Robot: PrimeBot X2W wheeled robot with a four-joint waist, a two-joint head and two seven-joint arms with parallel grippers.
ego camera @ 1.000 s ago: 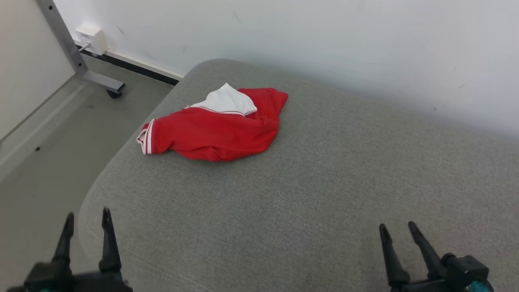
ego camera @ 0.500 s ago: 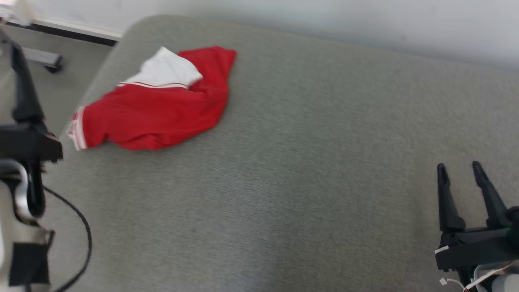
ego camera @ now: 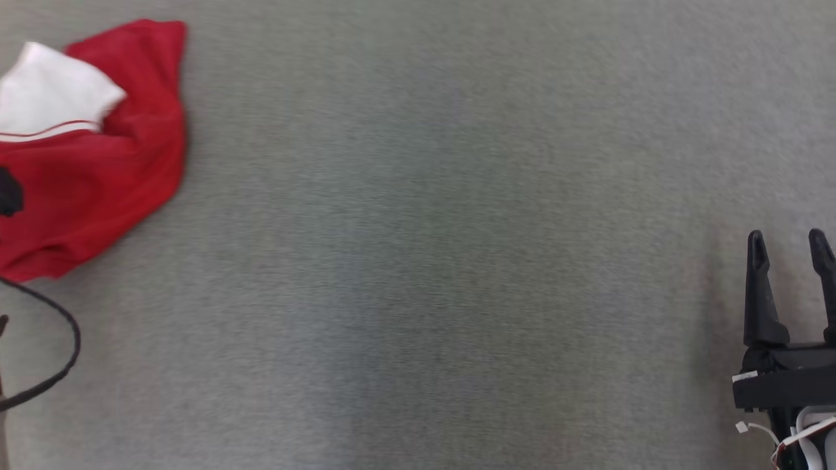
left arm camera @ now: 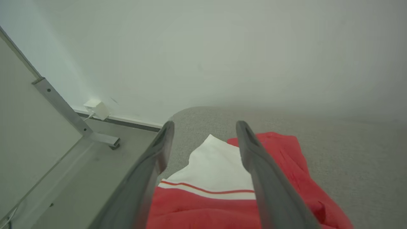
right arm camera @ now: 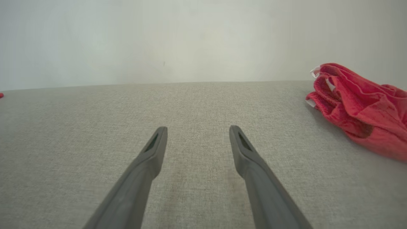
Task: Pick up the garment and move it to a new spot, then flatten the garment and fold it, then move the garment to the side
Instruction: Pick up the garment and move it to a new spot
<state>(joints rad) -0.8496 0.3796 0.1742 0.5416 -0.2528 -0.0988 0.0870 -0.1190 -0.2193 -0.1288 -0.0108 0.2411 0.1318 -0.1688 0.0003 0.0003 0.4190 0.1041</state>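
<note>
Jaws of both grippers stand wide apart, gripping nothing. The left gripper (left arm camera: 205, 124) points at the crumpled red-and-white garment (ego camera: 98, 176), which lies near the left edge of the grey table top, well apart from the right gripper (ego camera: 786, 236).

Grey table top, white wall (left arm camera: 203, 47)
</note>
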